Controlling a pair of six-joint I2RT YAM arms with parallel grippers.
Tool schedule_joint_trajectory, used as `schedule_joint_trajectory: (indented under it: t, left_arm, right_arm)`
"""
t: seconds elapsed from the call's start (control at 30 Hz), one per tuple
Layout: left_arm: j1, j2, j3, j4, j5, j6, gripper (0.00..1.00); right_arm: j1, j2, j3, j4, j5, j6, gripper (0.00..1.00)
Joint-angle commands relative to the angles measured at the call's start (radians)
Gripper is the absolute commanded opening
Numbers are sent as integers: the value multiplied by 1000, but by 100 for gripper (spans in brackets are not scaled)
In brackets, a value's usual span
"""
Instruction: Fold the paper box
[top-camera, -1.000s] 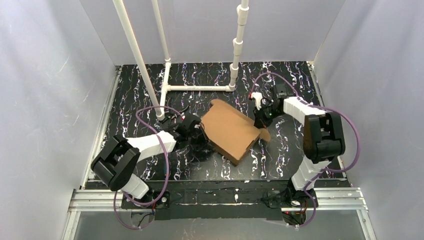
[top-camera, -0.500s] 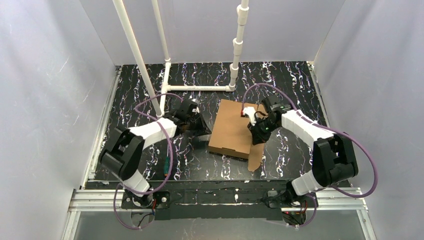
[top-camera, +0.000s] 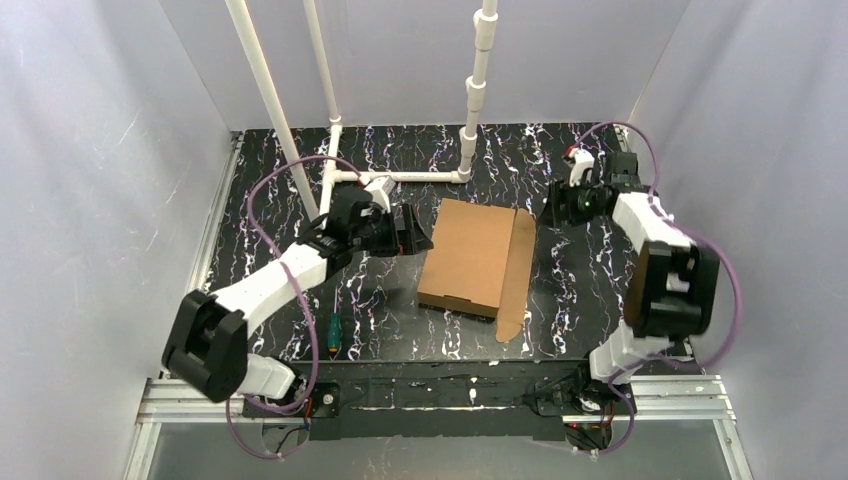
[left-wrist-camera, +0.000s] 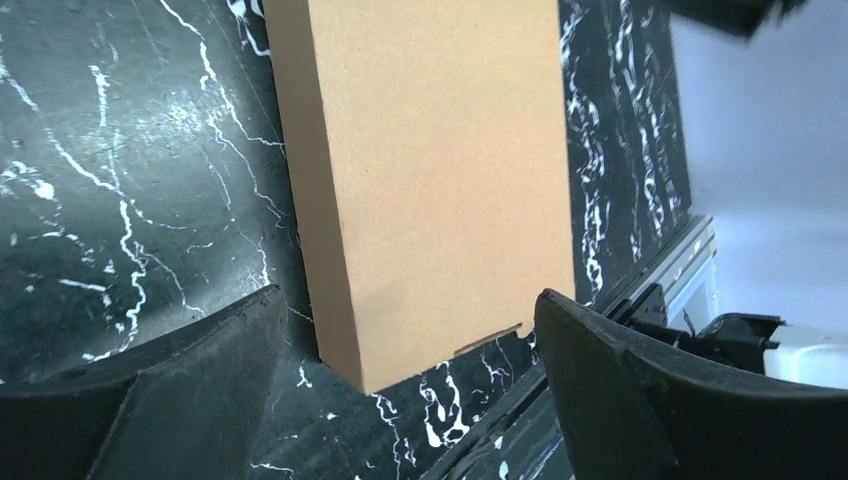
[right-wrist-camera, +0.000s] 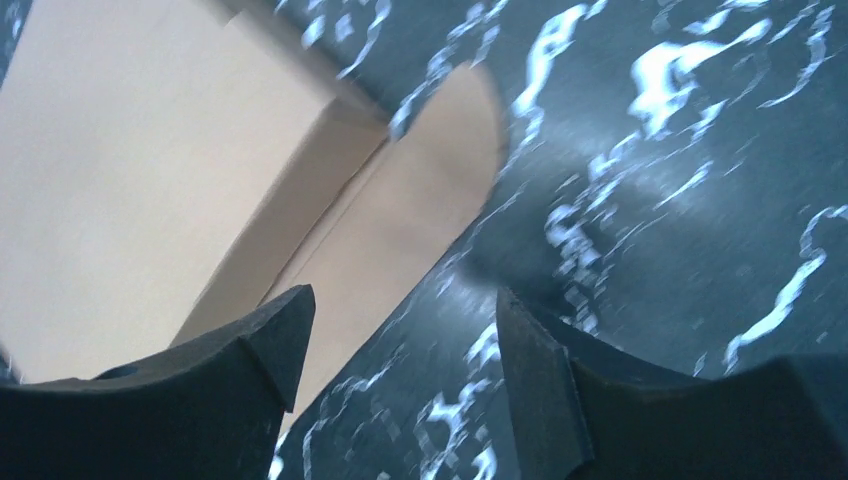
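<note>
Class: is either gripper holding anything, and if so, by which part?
Nothing is held. The left gripper and right gripper both stand open, neither gripping the paper box.

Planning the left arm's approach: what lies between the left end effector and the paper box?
Only bare tabletop separates the left end effector from the paper box, in the left wrist view.

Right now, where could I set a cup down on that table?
Free: the tabletop between the paper box and the arm bases, and beside the right arm. Crowded: the box's far corners, where left gripper and right gripper hover.
</note>
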Motion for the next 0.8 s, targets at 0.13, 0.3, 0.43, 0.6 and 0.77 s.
schedule_joint_trajectory:
  t: [0.13, 0.3, 0.43, 0.6, 0.77]
  left_arm:
    - [-63, 52, 37, -184, -46, 197, 90]
    - [-64, 61, -29, -3, 24, 218, 91]
    - [-49, 143, 38, -7, 60, 224, 92]
    - [-34, 162, 63, -63, 63, 203, 92]
    - [-42, 42, 0, -69, 18, 195, 92]
  right_arm:
    - [-70, 288, 149, 108, -192, 74, 98]
    - [-65, 382, 194, 210, -266, -4, 98]
    - [-63, 543, 394, 35, -302, -128, 98]
    - [-63, 440, 325, -91, -339, -291, 98]
    - [-63, 23, 48, -161, -307, -633, 98]
